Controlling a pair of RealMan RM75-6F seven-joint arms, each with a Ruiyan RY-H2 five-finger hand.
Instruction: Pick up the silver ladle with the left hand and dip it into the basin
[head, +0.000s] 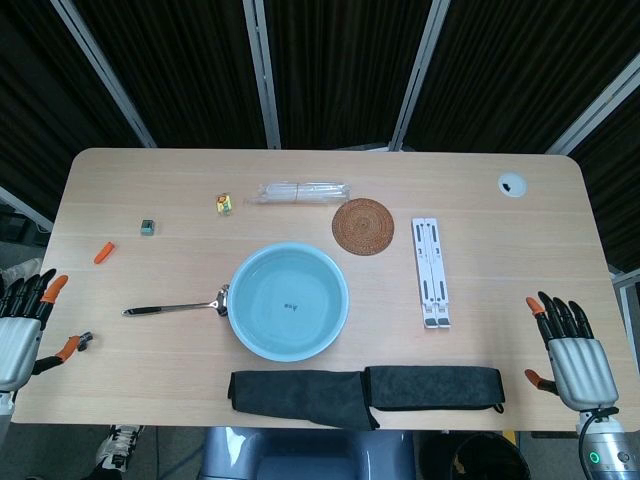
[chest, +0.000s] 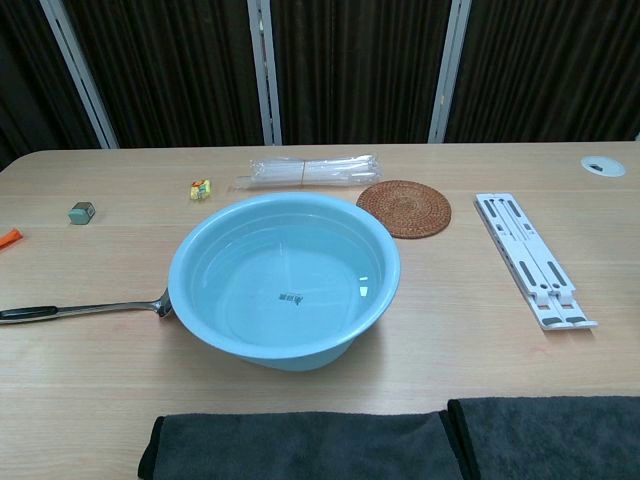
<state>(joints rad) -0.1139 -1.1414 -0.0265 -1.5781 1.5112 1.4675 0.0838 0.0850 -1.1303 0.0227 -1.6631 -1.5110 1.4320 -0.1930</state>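
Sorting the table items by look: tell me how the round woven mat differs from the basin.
The mat is brown and woven; the basin is smooth light blue. The mat lies flat; the basin has raised walls. The mat is smaller across than the basin. Both are round and rest on the table.

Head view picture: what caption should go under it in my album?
Robot's open left hand and right hand wait beside a blue basin, silver ladle untouched on the table.
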